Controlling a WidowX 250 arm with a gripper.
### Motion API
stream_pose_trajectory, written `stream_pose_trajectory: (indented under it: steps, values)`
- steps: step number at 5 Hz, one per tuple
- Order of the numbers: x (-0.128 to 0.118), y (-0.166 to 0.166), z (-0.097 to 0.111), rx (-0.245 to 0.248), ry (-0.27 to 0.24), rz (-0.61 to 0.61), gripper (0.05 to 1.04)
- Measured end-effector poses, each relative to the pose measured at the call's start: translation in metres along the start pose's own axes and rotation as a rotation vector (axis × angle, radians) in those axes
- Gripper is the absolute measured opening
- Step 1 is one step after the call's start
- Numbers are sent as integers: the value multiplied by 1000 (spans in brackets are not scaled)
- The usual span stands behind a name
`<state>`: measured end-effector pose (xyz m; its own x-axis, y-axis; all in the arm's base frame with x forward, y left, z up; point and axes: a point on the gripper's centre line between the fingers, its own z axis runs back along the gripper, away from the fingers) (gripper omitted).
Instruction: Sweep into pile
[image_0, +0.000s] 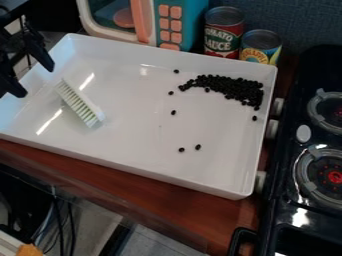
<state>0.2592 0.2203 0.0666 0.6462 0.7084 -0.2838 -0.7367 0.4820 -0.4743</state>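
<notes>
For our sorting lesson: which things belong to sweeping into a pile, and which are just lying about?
For the job:
black gripper
white brush with pale bristles
small black pieces
white rectangular tray

Lying about:
red-labelled metal can
shorter blue-and-yellow can
cream-and-teal toy microwave
black stove

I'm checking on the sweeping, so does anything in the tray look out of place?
Yes: a few black beans lie scattered in the tray, apart from the main pile near the cans, so the sweep looks unfinished.
</notes>
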Motion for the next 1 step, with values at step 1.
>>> stream_pose_trajectory:
  steps: [1]
  values:
    - [-5,5,16,-3,-21,-7,1004]
